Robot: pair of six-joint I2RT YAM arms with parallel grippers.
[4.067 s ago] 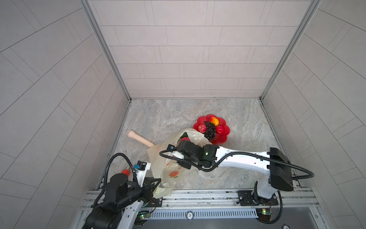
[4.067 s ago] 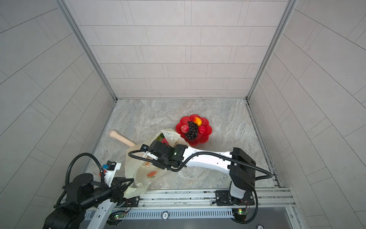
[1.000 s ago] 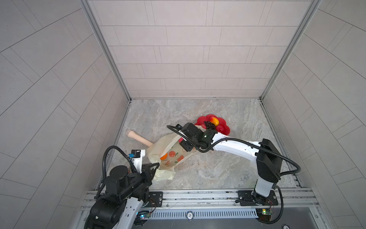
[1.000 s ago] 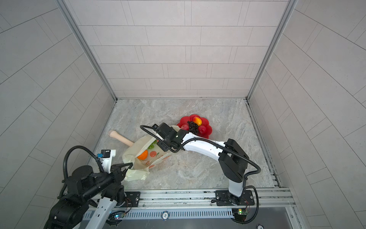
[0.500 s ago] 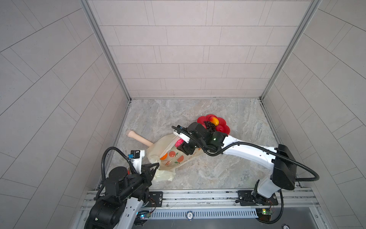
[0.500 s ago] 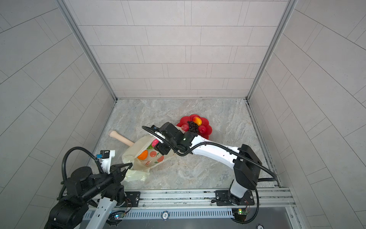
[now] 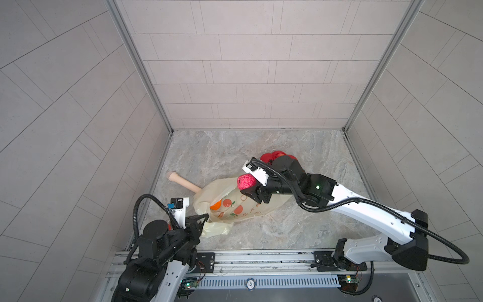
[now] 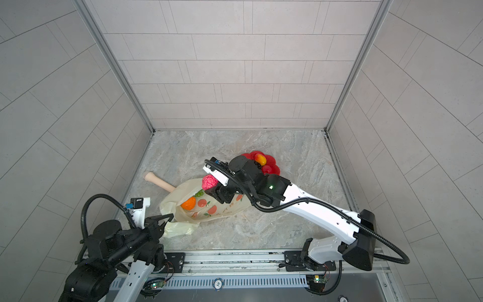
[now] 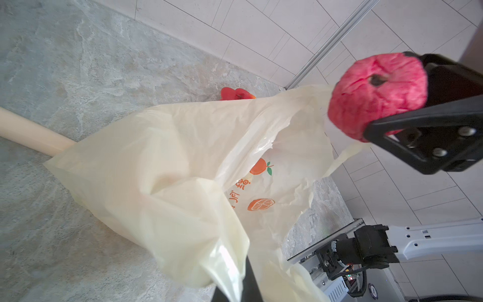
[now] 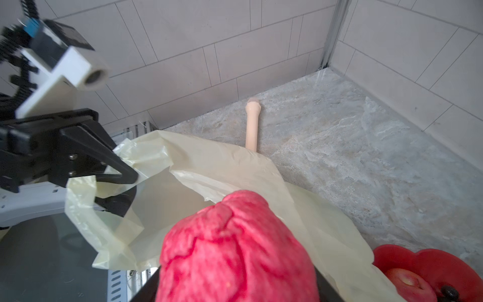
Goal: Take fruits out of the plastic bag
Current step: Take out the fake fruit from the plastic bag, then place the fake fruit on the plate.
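Observation:
The pale yellow plastic bag (image 7: 235,209) (image 8: 217,209) lies on its side on the marble floor, mouth toward the right arm. My left gripper (image 7: 205,217) (image 8: 170,216) (image 10: 125,172) is shut on the bag's handle edge (image 9: 209,235). Just above the bag's far end, my right gripper (image 7: 249,187) is shut on the bumpy pink fruit (image 7: 245,181) (image 8: 209,182) (image 9: 376,96) (image 10: 235,248). An orange (image 8: 188,203) and green grapes (image 8: 199,193) show inside the bag.
A red flower-shaped plate (image 8: 270,170) (image 10: 428,264) behind the right wrist holds a mango (image 8: 260,157) and a red apple (image 10: 407,285). A beige stick (image 7: 183,181) (image 10: 252,123) lies partly under the bag near the left wall.
My right gripper has come up out of the bag with the pink fruit and shifted slightly toward the red plate. The bag is still puffed up. The left gripper keeps its hold.

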